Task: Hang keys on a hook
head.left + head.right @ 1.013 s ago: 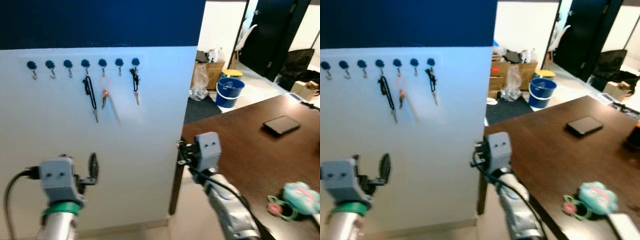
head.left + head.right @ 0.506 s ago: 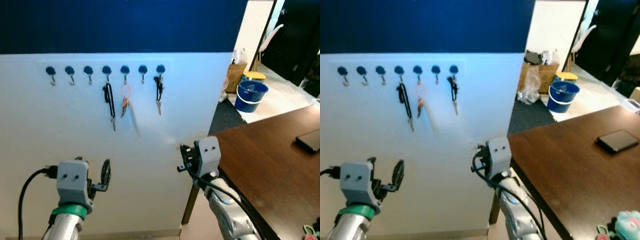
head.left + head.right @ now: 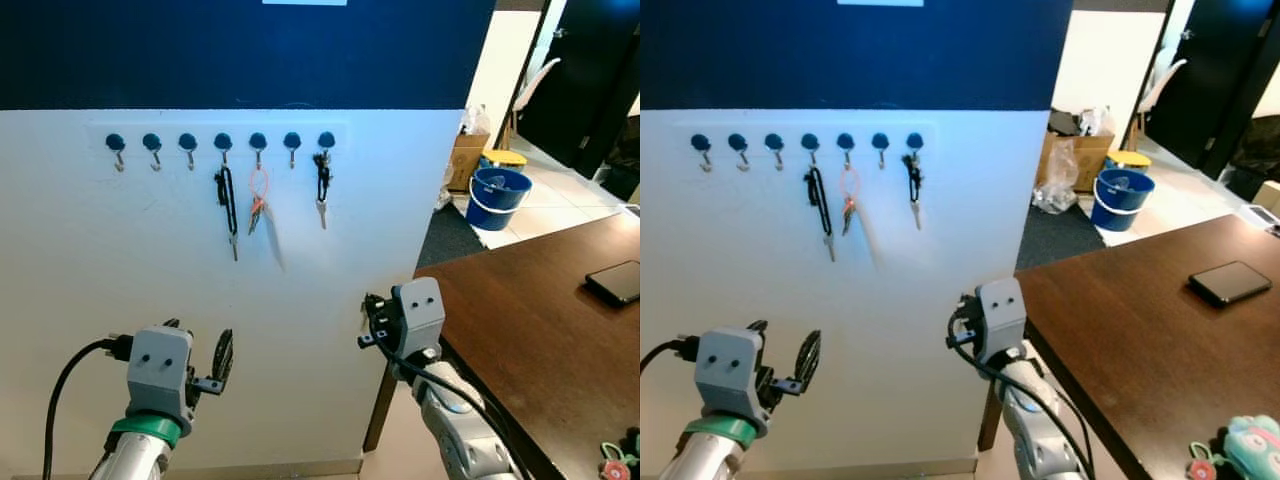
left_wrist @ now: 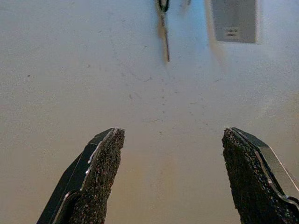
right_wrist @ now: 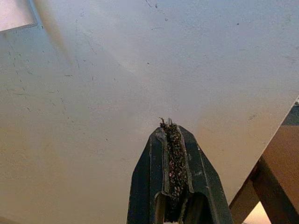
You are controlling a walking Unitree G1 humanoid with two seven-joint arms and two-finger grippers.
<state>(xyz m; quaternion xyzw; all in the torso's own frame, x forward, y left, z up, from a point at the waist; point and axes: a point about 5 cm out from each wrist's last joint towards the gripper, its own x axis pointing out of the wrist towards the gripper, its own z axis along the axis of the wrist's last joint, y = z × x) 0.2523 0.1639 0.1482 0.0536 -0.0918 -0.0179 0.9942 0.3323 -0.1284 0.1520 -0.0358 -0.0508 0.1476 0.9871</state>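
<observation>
Hanging on the hook rail (image 3: 215,128), three key bunches (image 3: 258,198); left hand (image 4: 170,172) open, right hand (image 5: 170,140) seemingly closed on a small key.

Silver arms (image 3: 455,425), grey wrist boxes, black jaws (left arm green-banded, black cable)

bare wall (image 3: 330,290) below three hung keys (image 3: 258,200), table (image 3: 530,320) crowding right

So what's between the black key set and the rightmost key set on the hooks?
In the left eye view, an orange-ringed key set hangs between the black key set and the rightmost key set, plus one bare hook.
</observation>
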